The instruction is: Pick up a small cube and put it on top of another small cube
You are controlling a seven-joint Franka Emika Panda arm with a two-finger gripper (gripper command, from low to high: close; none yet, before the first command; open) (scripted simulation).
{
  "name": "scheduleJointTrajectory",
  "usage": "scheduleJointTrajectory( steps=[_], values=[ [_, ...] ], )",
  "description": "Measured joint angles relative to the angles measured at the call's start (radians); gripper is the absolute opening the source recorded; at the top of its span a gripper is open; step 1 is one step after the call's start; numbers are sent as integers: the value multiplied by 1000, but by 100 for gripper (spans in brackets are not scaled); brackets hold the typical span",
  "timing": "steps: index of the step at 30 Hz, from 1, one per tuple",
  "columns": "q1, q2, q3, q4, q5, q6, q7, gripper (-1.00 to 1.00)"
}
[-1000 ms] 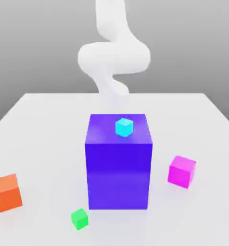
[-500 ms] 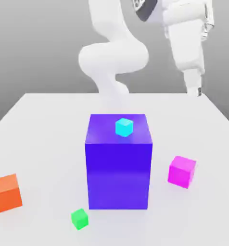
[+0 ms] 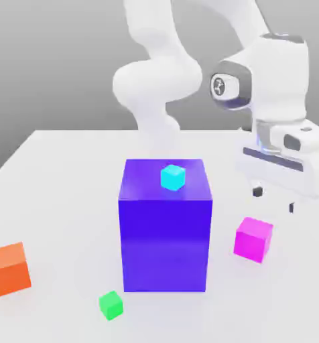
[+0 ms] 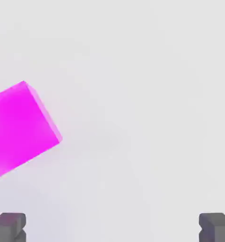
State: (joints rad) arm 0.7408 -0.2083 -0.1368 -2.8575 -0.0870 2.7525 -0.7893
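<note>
Since the earlier frames the arm (image 3: 163, 74) has swung out over the exterior view's right side of the table (image 3: 55, 174) and come down, so that its hand now hangs low there; none of the blocks has shifted.

The white arm rises at the far edge of the table and bends over toward the exterior view's right. The purple block (image 3: 165, 234), by far the biggest thing on the table, stands in the middle with the tiny cyan cube (image 3: 173, 177) resting on its top face. The orange cube (image 3: 9, 268) sits near the front at the exterior view's left, well apart from the rest.

The pincer (image 3: 275, 199) points down, its fingers spread wide with nothing between them; the dark fingertips (image 4: 8, 226) show in the hand view, far apart. The magenta cube (image 3: 253, 239) lies on the table just right of the purple block, below the pincer and slightly nearer the front and to the left of it, untouched. In the hand view the magenta cube (image 4: 21, 128) lies off to one side rather than between the fingers.

The green cube (image 3: 110, 305) sits on the table at the front, just left of the purple block's near corner.
</note>
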Motion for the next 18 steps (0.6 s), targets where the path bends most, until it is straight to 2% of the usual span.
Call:
scheduleJointTrajectory(
  steps=[5, 8, 13, 14, 18],
  values=[
    [83, 80, -4, -70, 29, 62, -228, 0],
    [100, 173, 7, -69, 69, 141, -287, 0],
    [48, 352, 82, -46, 160, 294, -356, 0],
    [34, 376, 97, -43, 164, 315, -359, -100],
    [34, 376, 97, -43, 165, 312, -361, -100]
  ],
)
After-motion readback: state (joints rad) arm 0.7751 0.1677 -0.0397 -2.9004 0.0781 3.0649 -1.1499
